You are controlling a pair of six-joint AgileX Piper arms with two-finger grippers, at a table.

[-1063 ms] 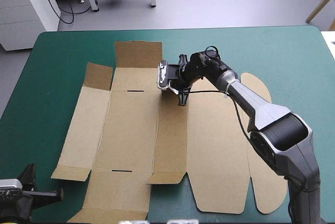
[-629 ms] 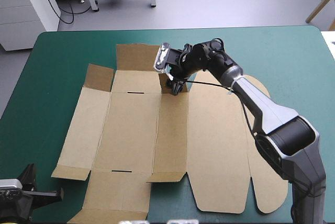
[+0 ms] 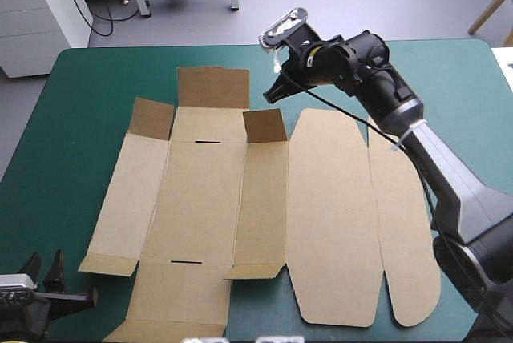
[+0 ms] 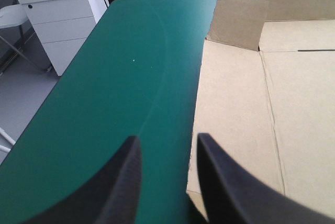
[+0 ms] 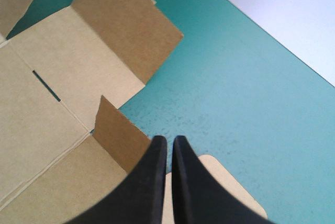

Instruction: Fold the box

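Item one, the box (image 3: 200,199): I am seeing it lying spread flat as a cut brown sheet in the middle of the teal-green table (image 3: 96,78), with its walls unraised. Its lid panel (image 3: 329,207) with rounded end tabs is lying on the side toward the table's right edge. Item two, the small flap (image 3: 264,125) at the far end of the strip between the middle panel and the lid panel: it is now standing tilted up with its darker face showing, whereas earlier the right gripper was pressing down on that spot and covering it. Item three, the far flap (image 3: 211,86) and the left corner flap (image 3: 152,117): both are sitting tilted where they were before. Item four, the right gripper (image 3: 272,94): it is no longer touching the board. It is hanging raised above the bare cover just beyond the small flap, toward the table's far edge, and its black fingers are pressing together into one point with nothing between them. Item five, the left gripper (image 4: 167,143): it is waiting low at the table's near left corner, just beside the box's left edge and clear of it. Its fingers are standing a little apart and empty, whereas earlier they were showing as a single prong.
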